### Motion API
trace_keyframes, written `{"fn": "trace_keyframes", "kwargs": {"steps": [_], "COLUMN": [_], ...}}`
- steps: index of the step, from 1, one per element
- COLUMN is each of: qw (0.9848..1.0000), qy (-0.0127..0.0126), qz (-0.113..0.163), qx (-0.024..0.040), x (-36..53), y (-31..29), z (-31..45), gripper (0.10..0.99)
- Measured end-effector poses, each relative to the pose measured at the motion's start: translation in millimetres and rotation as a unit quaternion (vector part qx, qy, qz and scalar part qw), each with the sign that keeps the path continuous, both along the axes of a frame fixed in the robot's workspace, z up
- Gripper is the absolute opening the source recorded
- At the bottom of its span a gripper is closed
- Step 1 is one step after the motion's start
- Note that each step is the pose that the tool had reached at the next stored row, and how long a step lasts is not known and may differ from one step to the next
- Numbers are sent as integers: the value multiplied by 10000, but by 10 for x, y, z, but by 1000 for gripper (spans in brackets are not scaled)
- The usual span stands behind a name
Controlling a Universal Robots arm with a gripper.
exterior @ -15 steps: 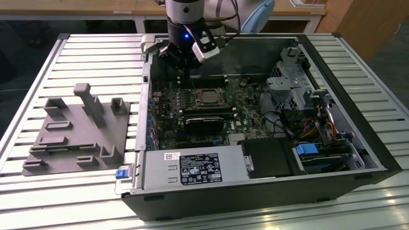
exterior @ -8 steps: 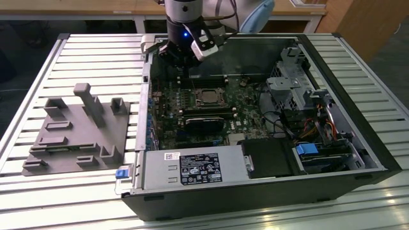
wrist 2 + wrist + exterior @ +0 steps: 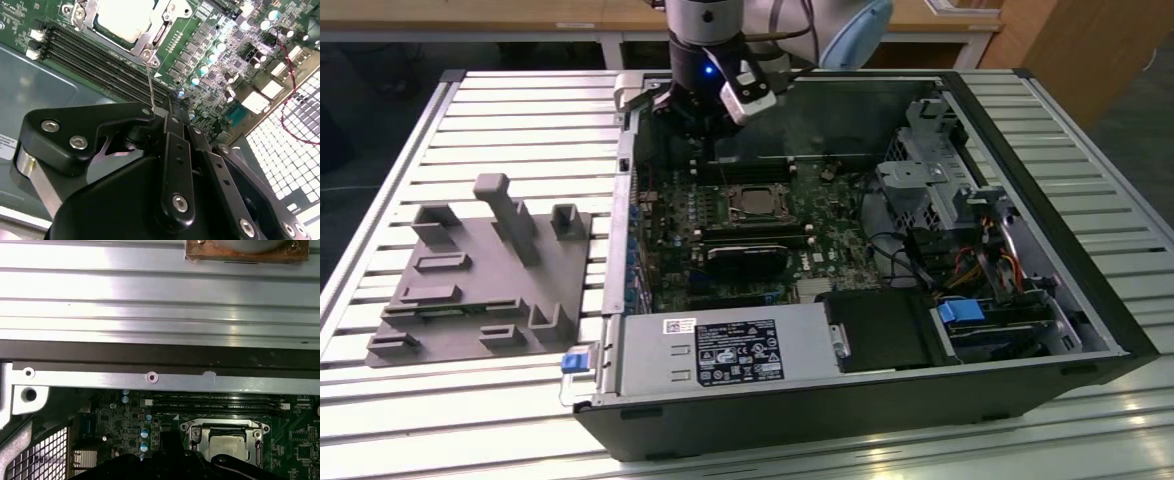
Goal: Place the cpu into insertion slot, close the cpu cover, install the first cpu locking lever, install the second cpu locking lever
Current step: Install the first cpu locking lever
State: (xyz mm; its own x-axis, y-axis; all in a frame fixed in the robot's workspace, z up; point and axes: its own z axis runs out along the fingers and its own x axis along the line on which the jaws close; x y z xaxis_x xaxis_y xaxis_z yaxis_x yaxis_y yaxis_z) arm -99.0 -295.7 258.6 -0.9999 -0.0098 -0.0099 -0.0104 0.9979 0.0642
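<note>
The cpu (image 3: 750, 204) lies in the insertion slot in the middle of the green motherboard (image 3: 834, 215); both wrist views show its silver top (image 3: 120, 17) (image 3: 227, 444). The cpu cover (image 3: 150, 40) (image 3: 225, 427) lies flat around the chip as a silver frame. A thin wire locking lever (image 3: 149, 82) rises from a corner of the socket to my gripper's tips. My gripper (image 3: 162, 111) (image 3: 704, 150) hangs just past the socket's far side, toward the case's back wall, with its fingers closed together on the end of that lever.
The open black computer case (image 3: 1067, 300) lies on a slatted metal table (image 3: 494, 110). A grey fixture plate (image 3: 480, 270) sits at the exterior view's left. Inside the case are the power supply (image 3: 720, 350), a black block (image 3: 747, 260), the drive cage (image 3: 934, 180) and cables. Memory slots (image 3: 100, 60) run beside the socket.
</note>
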Motion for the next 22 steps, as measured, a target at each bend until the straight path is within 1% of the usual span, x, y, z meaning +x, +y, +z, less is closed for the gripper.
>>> {"fn": "trace_keyframes", "kwargs": {"steps": [1,5,9,11,14,18,19,21,22], "qw": [10000,10000,10000,10000,10000,10000,10000,9999,9998], "qy": [0,1,7,9,14,15,14,14,11], "qz": [0,0,0,1,7,8,9,10,11], "qx": [0,0,0,0,1,1,26,158,175], "x": [17,131,278,332,369,368,369,369,369], "y": [1,4,11,13,14,14,14,13,13], "z": [-1,-4,-12,-18,-27,-29,-31,-35,-41], "gripper": [106,106,106,106,106,106,106,106,106]}}
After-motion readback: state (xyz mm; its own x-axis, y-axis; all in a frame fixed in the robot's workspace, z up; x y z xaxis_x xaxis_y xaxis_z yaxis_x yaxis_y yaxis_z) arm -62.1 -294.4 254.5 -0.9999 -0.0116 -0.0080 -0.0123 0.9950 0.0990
